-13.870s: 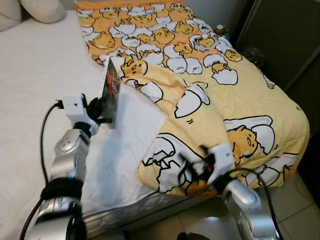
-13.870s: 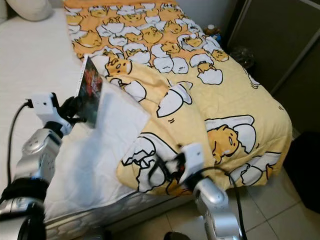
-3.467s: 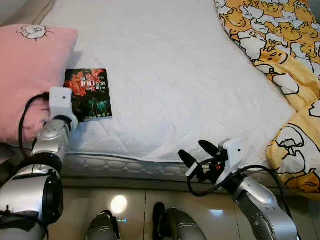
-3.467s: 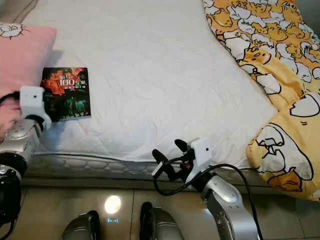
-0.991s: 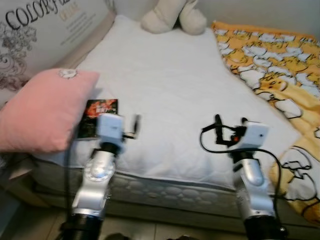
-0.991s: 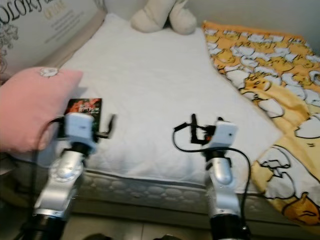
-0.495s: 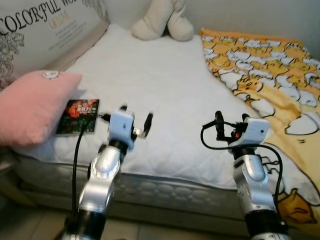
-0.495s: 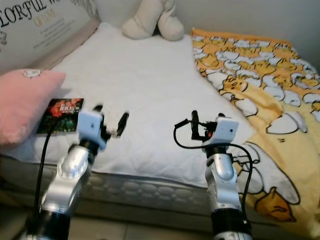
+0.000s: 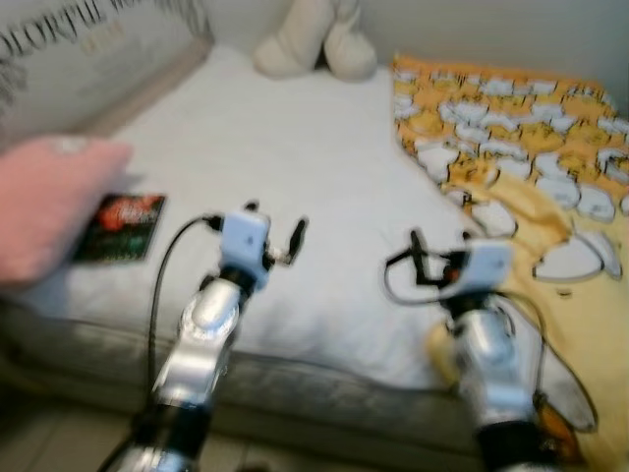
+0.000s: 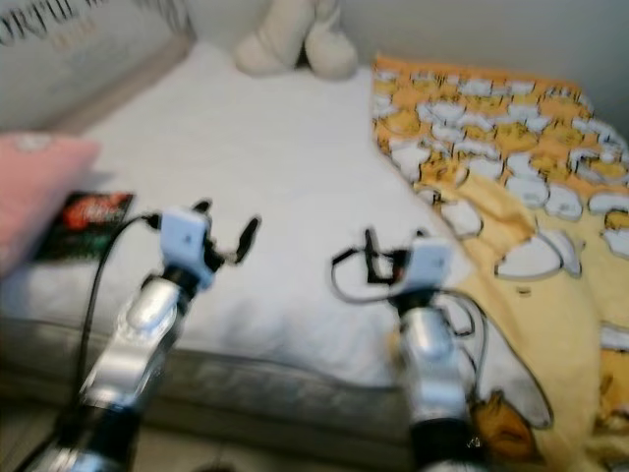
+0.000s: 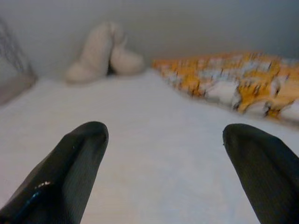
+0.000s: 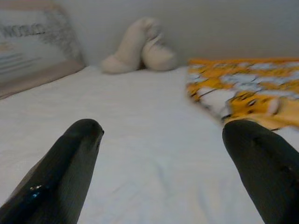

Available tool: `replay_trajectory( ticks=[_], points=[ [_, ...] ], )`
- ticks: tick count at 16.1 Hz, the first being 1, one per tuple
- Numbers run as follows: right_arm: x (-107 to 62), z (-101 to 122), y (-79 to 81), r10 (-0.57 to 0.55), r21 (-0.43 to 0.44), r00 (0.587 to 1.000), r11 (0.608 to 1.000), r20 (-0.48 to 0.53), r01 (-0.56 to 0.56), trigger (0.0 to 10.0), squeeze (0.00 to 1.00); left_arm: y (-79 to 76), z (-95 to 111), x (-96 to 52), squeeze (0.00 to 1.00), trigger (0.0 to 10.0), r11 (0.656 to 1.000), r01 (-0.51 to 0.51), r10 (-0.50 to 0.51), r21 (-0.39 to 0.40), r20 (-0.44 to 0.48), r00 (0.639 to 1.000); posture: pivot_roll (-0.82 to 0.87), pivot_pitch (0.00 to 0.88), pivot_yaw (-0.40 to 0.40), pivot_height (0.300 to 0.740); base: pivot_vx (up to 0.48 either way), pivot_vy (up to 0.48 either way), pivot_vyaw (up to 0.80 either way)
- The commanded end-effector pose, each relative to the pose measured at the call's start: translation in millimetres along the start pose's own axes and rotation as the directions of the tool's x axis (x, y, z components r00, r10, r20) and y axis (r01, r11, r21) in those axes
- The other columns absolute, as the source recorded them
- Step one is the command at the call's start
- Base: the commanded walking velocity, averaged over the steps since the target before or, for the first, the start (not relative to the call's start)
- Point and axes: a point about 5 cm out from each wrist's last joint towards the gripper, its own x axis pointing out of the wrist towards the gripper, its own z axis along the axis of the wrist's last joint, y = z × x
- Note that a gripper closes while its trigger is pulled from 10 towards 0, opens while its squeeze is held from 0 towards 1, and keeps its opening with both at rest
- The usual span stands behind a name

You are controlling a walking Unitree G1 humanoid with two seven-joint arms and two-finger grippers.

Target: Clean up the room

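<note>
1. My head cameras look down over a bed with a white mattress cover. The picture is blurred.
2. My left gripper is raised over the near part of the mattress, ahead of the bed's front edge. In its wrist view the two black fingers stand wide apart with nothing between them.
3. My right gripper is raised at about the same height, to the right of the left one and well apart from it. Its wrist view shows the fingers spread wide, likewise holding nothing.
4. A book with a dark red cover lies flat on the mattress at the near left, well apart from the left gripper.
5. A pink pillow sits at the left edge of the bed, just beside the book; I cannot tell whether it overlaps the cover.
6. A yellow and orange blanket with a cartoon egg print covers the right side of the bed and hangs over its near right corner.
7. A cream stuffed toy rests at the far end of the bed against the wall.
8. A printed pillow with lettering leans along the far left side of the bed.
</note>
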Motion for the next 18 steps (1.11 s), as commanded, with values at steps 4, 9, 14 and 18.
replay_trajectory(
  ticks=[4,9,14,18],
  points=[
    [-6.2,-4.3,-12.5,-0.016,0.033,0.999,0.999,-0.047,0.018,10.0,0.00,-0.4,5.8,1.7,0.00,10.0,1.000,-0.016,0.017,-0.022,0.018,1.000,0.04,0.000,-0.022,0.740,0.185,-0.151,0.00],
    [-44.4,-28.9,-21.5,0.021,0.045,0.984,0.999,-0.178,-0.013,10.0,0.00,-3.9,4.6,-34.3,0.00,10.0,0.950,0.303,-0.303,0.076,-0.013,0.953,0.06,0.010,-0.029,0.740,0.000,0.000,0.00],
    [-67.7,-53.1,-15.2,0.037,0.082,0.958,0.997,-0.286,-0.014,10.0,0.00,-15.4,17.2,-58.4,0.00,10.0,0.787,0.617,-0.616,-0.014,-0.082,0.783,0.08,0.052,0.009,0.740,0.000,0.000,0.00],
    [-65.1,-51.6,-21.5,0.007,0.061,0.958,0.998,-0.287,0.011,10.0,0.00,-3.6,11.8,-39.7,0.00,10.0,0.879,0.475,-0.470,0.031,-0.107,0.876,0.06,0.053,0.006,0.740,0.000,0.000,0.00]
  ],
)
